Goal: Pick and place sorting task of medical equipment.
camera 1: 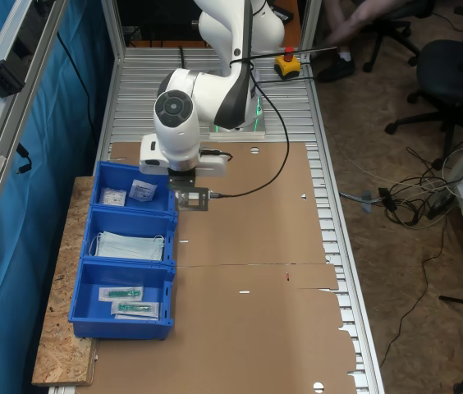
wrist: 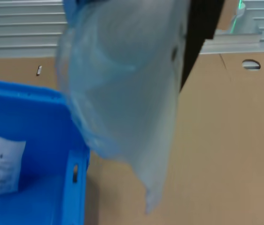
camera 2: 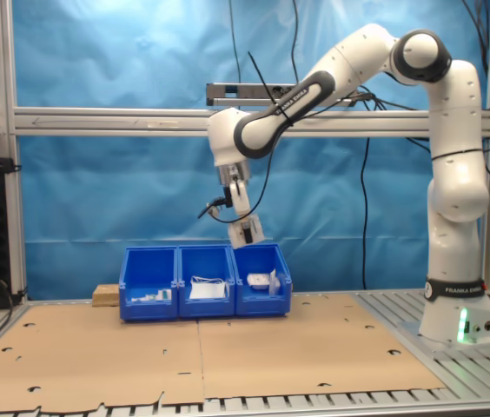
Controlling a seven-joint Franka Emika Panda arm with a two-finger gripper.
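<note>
Wrist view has a blurry packet (wrist: 122, 93) dangling, so my end effector (camera 1: 190, 199) is pinching it, hovering by the bin's (camera 1: 133, 207) corner, upper left, ready for sorting.

Two white square packets (camera 1: 129, 193) in end bin (camera 1: 104, 177), one flat, one propped up.

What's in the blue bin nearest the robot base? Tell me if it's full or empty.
Neither: partly filled. In the first exterior view, the end bin holds two small white packets, one lying on its floor and one propped up, with blue floor showing around them.
</note>
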